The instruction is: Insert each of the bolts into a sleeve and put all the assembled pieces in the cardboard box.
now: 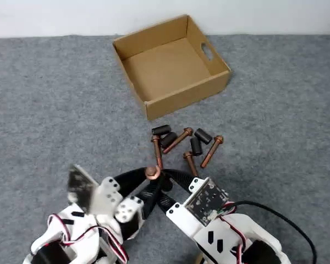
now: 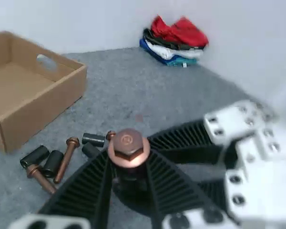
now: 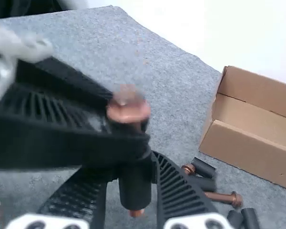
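Observation:
A copper bolt (image 1: 152, 172) is held up near the front of the carpet between both grippers. My left gripper (image 2: 128, 183) is shut on the bolt (image 2: 128, 148) just under its hex head. My right gripper (image 3: 133, 200) is shut on a black sleeve (image 3: 134, 183). The bolt's shank runs through this sleeve and its tip pokes out below. In the high view the left gripper (image 1: 148, 184) and the right gripper (image 1: 164, 187) meet tip to tip. Several loose bolts (image 1: 177, 140) and sleeves (image 1: 161, 130) lie just beyond them. The cardboard box (image 1: 154, 104) stands farther back, open.
Grey carpet covers the table. The loose parts lie between the grippers and the box (image 2: 43, 102). A pile of folded clothes (image 2: 174, 40) sits against the far wall. A black cable (image 1: 275, 217) trails off the right arm.

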